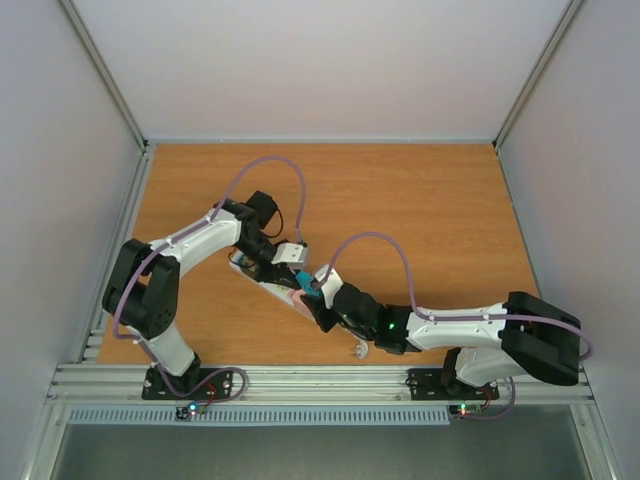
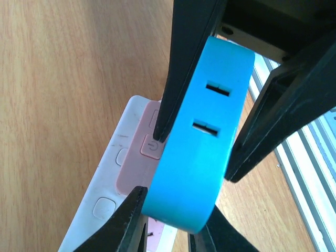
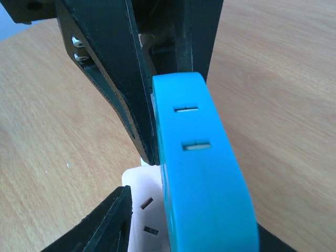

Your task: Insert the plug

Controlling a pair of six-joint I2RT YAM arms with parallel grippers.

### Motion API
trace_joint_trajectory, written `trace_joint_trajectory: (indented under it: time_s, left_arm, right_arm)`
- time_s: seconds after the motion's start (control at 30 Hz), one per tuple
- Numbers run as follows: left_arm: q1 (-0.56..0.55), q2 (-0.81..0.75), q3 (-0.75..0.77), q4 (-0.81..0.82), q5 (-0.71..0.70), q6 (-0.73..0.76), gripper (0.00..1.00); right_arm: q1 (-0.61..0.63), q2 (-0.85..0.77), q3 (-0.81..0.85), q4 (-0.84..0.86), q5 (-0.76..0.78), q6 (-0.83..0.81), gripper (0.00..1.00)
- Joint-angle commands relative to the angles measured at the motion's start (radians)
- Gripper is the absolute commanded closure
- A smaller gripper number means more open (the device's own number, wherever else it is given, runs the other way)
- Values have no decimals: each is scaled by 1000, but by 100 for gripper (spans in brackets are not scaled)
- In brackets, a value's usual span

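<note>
The blue plug [image 1: 305, 281] is a rounded block with two slots in its top. It stands over the white power strip [image 1: 262, 282], by the strip's pink panel [image 2: 134, 168]. My left gripper [image 1: 298, 270] comes from the far left, and its jaws [image 2: 170, 207] press on the plug [image 2: 199, 147]. My right gripper [image 1: 316, 296] comes from the near right and straddles the plug [image 3: 205, 173]. Its jaws [image 3: 194, 210] are apart: bare strip [image 3: 139, 210] with two sockets shows between one finger [image 3: 105, 226] and the plug. The prongs are hidden.
A small white object [image 1: 358, 350] lies on the wooden table [image 1: 420, 200] next to the right arm. An aluminium rail [image 1: 320, 380] runs along the near edge. White walls close in the left, right and back sides.
</note>
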Motion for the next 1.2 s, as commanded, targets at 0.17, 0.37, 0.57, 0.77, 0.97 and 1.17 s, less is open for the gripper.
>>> trace_joint_trajectory:
  time_s: [0.17,0.37,0.57,0.77,0.97,1.17]
  left_arm:
    - [-4,-33,-19,80,7,-34,91]
    - [-9,-34,-40,103,-13,-37,91]
    - [-13,-37,-40,117,-25,-51,91]
    - [-16,-36,-41,118,-31,-51,91]
    - [-17,-35,-27,85,-26,-39,94]
    - [-17,-35,-44,68,-37,-15,98]
  right_arm:
    - [7,-69,-20,9,-11,14,60]
    - [8,-67,-18,6,-34,8,68]
    - [8,-56,-26,-10,-42,12,91]
    - [9,-51,-35,-23,-57,24,99]
    - [7,-34,-41,-26,-74,39,99]
    - [9,1,-35,-45,-102,57,99]
